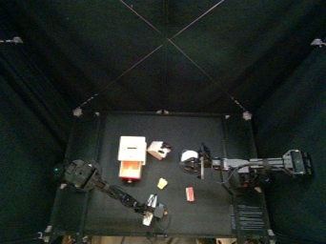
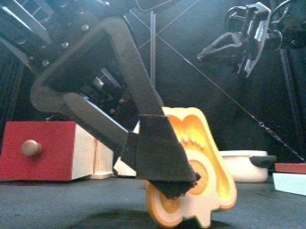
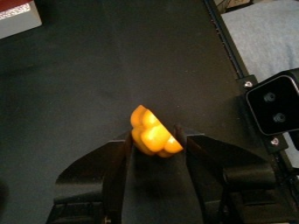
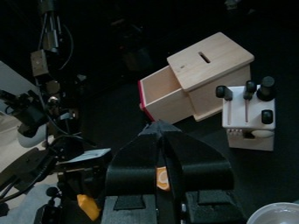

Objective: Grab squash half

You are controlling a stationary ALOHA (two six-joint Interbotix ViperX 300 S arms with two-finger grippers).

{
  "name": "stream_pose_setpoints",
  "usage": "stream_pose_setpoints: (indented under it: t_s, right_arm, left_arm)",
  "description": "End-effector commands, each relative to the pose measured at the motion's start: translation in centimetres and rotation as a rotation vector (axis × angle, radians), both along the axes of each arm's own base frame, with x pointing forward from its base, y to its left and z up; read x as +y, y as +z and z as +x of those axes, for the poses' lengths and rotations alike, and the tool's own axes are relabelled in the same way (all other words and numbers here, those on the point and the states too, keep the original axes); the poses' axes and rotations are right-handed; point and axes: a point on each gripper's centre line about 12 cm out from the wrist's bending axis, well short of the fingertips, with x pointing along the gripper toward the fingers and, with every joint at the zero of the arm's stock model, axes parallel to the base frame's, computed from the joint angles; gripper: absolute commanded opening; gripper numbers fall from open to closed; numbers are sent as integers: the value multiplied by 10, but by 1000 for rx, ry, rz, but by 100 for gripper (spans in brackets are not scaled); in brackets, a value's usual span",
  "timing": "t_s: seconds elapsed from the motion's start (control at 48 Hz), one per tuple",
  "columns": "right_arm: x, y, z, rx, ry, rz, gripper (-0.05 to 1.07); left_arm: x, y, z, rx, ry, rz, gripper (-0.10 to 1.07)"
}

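The left gripper (image 3: 156, 162) points down at the front edge of the surface (image 3: 105, 79), its jaws spread to either side of the squash half (image 3: 155, 140) and, in the left wrist view, lying close along its flanks; whether they already press it cannot be told. The squash half stands upright on the surface in the front view, a lobed orange-yellow piece with a pale cut face and a smooth, glossy skin. It is probably a light, rigid toy that will not deform, so the skin may slip and the piece may tip or twist if squeezed off-centre; the broad flanks at mid-height, where the jaws stand now, look the soundest place to take hold. Nothing stands between the jaws and the piece. Farther back on the surface lie a wooden box (image 2: 42, 148) with a red drawer front and knob, a white bowl (image 2: 245, 166), a white block (image 4: 249, 109) with black pegs, a small orange-yellow piece and a red-and-white block, all well apart from the squash half. The right gripper (image 4: 165, 140) hangs raised at the right, pressed together and empty.
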Motion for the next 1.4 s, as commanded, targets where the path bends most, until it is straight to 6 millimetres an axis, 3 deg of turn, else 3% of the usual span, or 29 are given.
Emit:
stream_pose_setpoints:
  t_s: [0.0,0.479,0.958,1.375]
  right_arm:
    - [-1,6,1,-21,-4,-2,26]
    - [-2,6,0,-20,-7,-2,26]
    - [-2,5,0,-17,-8,-2,26]
    - [-2,5,0,-17,-8,0,26]
  left_arm:
    - [0,10,5,-26,11,-7,78]
    - [7,11,6,-36,40,24,59]
    - [22,32,-7,-72,95,58,59]
    - [26,32,-10,-73,108,74,59]
